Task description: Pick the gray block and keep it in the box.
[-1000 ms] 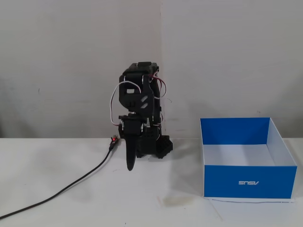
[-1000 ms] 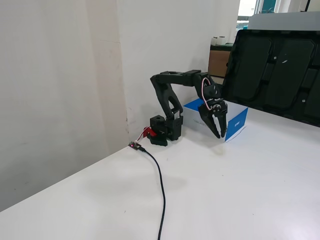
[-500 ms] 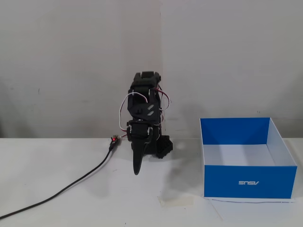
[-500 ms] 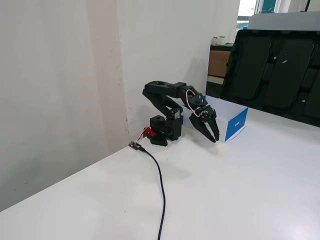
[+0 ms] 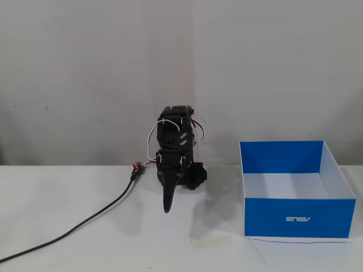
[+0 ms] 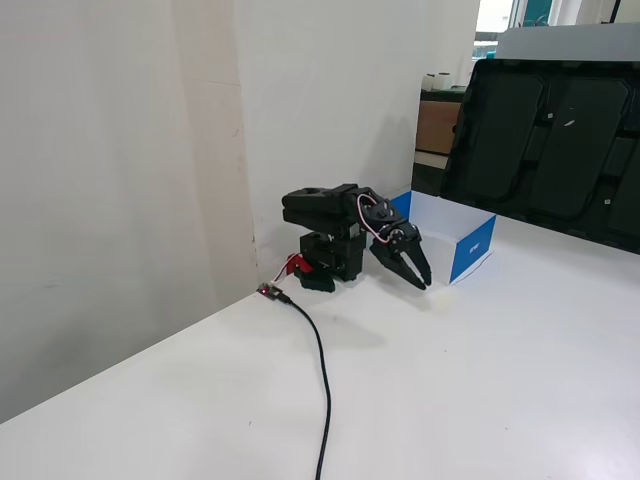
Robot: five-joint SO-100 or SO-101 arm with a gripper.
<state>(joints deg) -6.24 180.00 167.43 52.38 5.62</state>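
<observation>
The gray block shows in neither fixed view. The box [image 5: 272, 218] stands on the white table at the right, blue outside with a white logo on its front, white inside; what shows of its inside holds nothing. In the other fixed view the box [image 6: 472, 250] sits just behind the arm. The black arm is folded over its base. My gripper [image 5: 168, 208] points down at the table, left of the box, its jaws together and nothing between them. It also shows in the other fixed view [image 6: 421, 283], close to the box's near corner.
A black cable [image 5: 85, 224] runs from the arm's base to the front left; it also shows in the other fixed view [image 6: 322, 370]. A wall stands right behind the arm. Large black trays [image 6: 540, 140] lean at the table's far side. A pale tape patch [image 5: 215, 241] lies near the box.
</observation>
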